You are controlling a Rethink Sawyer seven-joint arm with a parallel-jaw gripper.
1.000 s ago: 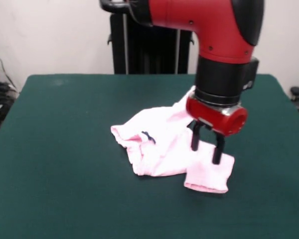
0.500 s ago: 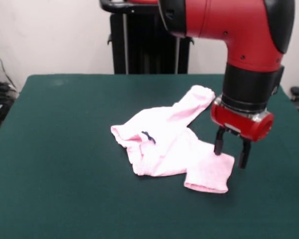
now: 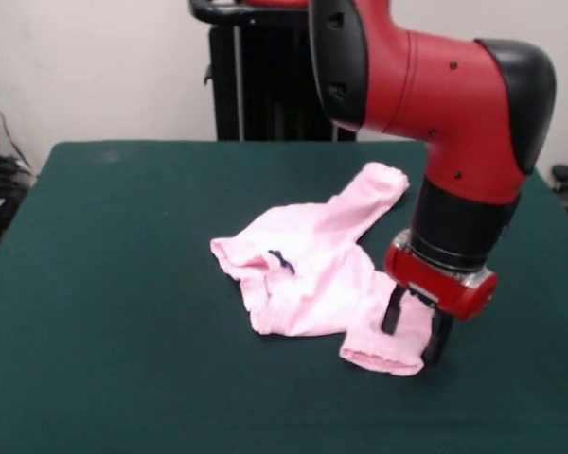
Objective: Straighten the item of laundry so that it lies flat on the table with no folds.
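Gripper (image 3: 415, 336) is low over the near leg cuff of the baby pants (image 3: 308, 270), jaws fully open w/ pink cloth between the tips; they aren't pinching it. Probably there to drag that leg out flat. Pants sit roughly mid-table (image 3: 123, 284), a bit toward the right edge. Waistband w/ dark bow (image 3: 281, 260) is bunched and folded; other leg points at the far edge. Not flat yet.
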